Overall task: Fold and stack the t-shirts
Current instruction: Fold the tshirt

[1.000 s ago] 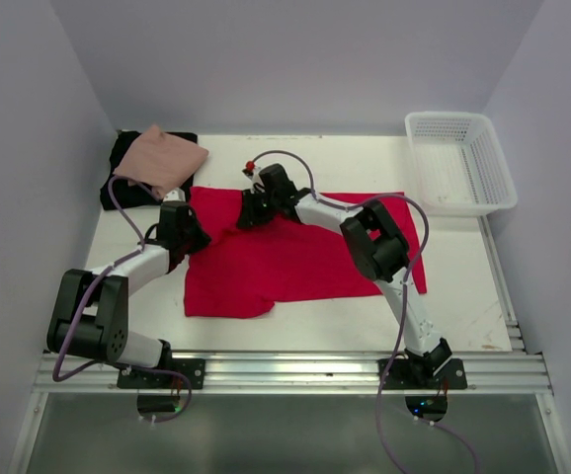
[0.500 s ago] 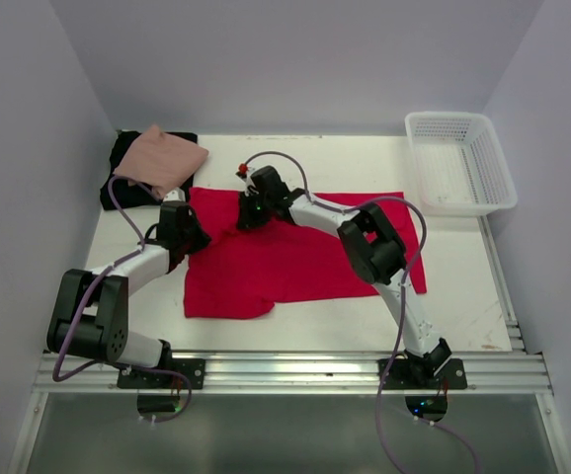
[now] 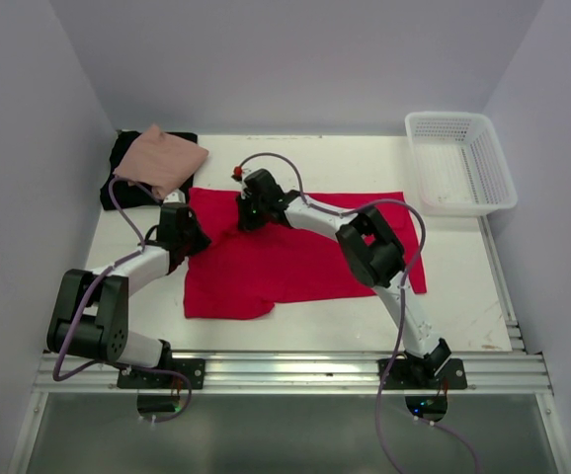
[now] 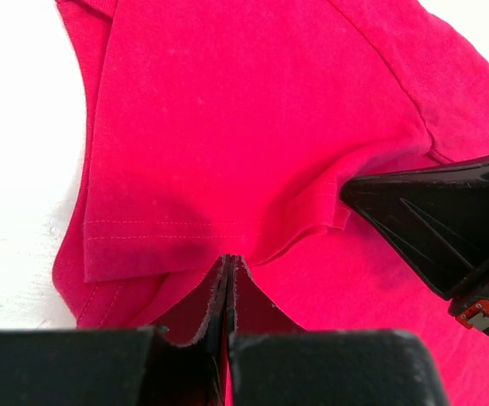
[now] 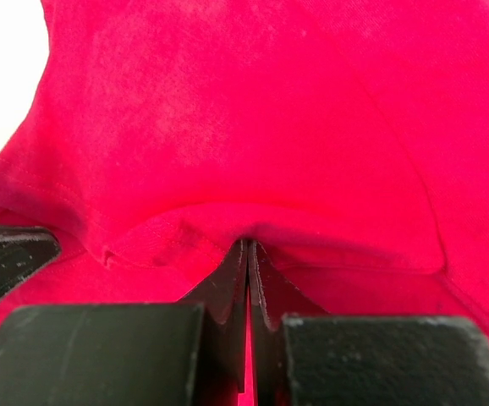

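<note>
The bright red t-shirt (image 3: pixel 305 252) lies spread across the middle of the table. My left gripper (image 3: pixel 198 239) is at its left edge, shut on the sleeve hem (image 4: pixel 230 260). My right gripper (image 3: pixel 243 218) is near the shirt's back left part, shut on a raised fold of the red cloth (image 5: pixel 248 245). The two grippers sit close together, and the right one's black finger (image 4: pixel 439 220) shows in the left wrist view. At the back left, the salmon-pink t-shirt (image 3: pixel 164 158) lies folded on the black t-shirt (image 3: pixel 118 190).
A white lattice basket (image 3: pixel 460 163) stands at the back right corner. Grey walls close in the table on the left, the back and the right. The right arm's cable (image 3: pixel 404 212) loops over the shirt's right part.
The right gripper has closed onto the red cloth and turned a little in place. The left gripper has stayed shut in place.
</note>
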Controlling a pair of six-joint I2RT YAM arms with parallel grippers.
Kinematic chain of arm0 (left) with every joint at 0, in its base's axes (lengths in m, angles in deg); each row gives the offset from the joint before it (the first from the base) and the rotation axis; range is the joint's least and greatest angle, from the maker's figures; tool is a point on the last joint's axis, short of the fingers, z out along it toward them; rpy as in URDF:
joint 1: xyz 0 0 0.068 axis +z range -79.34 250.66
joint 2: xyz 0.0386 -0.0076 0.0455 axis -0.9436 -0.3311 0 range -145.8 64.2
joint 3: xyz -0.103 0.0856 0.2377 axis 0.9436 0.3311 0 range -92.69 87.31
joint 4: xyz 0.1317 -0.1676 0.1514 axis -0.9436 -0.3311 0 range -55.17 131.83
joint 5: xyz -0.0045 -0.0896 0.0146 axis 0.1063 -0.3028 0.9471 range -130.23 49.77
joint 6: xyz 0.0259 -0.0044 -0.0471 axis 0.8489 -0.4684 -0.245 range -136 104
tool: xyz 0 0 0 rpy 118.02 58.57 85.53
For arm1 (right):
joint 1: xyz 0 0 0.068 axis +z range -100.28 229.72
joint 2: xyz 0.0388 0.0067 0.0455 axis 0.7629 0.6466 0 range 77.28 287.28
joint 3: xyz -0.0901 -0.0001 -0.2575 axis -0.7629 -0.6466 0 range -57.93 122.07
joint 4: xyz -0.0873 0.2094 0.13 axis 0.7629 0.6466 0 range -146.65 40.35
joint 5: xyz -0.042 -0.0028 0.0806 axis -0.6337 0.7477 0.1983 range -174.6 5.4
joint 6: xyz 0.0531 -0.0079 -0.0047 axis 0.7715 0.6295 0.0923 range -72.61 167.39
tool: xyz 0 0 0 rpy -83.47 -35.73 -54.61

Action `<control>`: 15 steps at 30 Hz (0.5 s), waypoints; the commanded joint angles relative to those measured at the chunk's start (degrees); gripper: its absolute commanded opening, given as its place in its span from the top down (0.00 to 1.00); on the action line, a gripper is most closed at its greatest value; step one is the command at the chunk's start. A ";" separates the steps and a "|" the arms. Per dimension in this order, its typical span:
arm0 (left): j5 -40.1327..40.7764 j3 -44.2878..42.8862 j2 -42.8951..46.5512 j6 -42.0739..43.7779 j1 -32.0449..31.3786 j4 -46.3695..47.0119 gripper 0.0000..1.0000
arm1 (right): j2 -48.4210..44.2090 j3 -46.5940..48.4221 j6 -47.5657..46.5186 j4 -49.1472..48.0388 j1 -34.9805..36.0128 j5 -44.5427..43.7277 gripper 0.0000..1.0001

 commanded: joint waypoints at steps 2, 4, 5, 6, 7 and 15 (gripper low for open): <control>-0.01 0.35 0.85 0.26 0.21 2.64 1.00 | -4.05 -3.00 -2.34 2.61 0.13 -2.33 1.00; -0.01 0.35 0.94 0.26 0.29 2.55 1.00 | -6.15 -4.23 -2.52 1.82 0.13 -2.51 1.00; -0.01 0.35 0.94 0.35 0.29 2.46 1.00 | -6.95 -4.67 -2.61 1.20 0.22 -2.68 1.00; -0.01 0.35 0.94 0.35 0.29 2.46 1.00 | -7.74 -5.29 -2.70 0.85 0.22 -2.77 1.00; -0.01 0.44 1.03 0.26 0.29 2.46 1.00 | -8.53 -6.51 -2.87 0.50 0.22 -2.77 1.00; -0.10 0.61 0.94 0.09 0.29 2.72 1.00 | -14.07 -10.21 -4.01 -1.18 0.22 -2.68 1.00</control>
